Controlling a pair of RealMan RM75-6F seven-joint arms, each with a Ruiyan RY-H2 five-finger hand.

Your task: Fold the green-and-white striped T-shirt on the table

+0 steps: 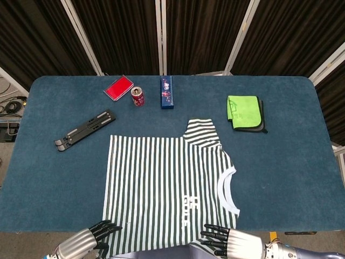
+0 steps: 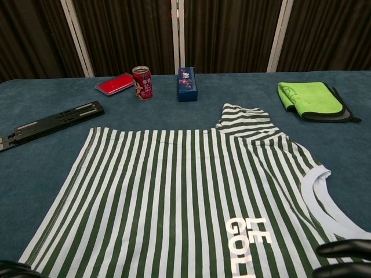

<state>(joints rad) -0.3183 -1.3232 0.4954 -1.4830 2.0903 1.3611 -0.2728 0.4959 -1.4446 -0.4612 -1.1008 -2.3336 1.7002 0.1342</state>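
Left hand (image 1: 85, 244) low at the near table edge, dark fingers (image 1: 105, 226) raised a little over the table at the hem corner of the green-and-white striped T-shirt (image 1: 164, 186); whether cloth is pinched, cannot tell, since the chest view catches only a dark sliver at its bottom left. Right hand (image 1: 234, 247) likewise at the near edge, fingers (image 1: 214, 235) extended, held a little over the table at the shirt's near sleeve area; grip on the fabric not readable either, only two dark fingertips (image 2: 345, 249) showing at the chest view's bottom right.

Striped T-shirt spread flat on the blue table (image 1: 48, 178), front up, collar (image 1: 225, 190) toward the right, hem toward the left, white lettering (image 2: 246, 240) near the robot-side edge. Near edge of the shirt hanging just past the table's front rim in the head view. Far sleeve (image 1: 200, 131) bunched and slightly raised, pointing toward the back of the table.

Beyond the shirt, well apart from it: black folding stand (image 1: 84, 129) lying flat at the left, angled. Farther back, red flat case (image 1: 118, 87), with a red drink can (image 1: 138, 96) upright just beside it, then a dark blue box (image 1: 167, 92) lying lengthwise. At the right, green cloth (image 1: 243, 111) folded atop a dark one, near the sleeve but not touching. Dark curtains (image 1: 199, 32) with pale frames behind the table.
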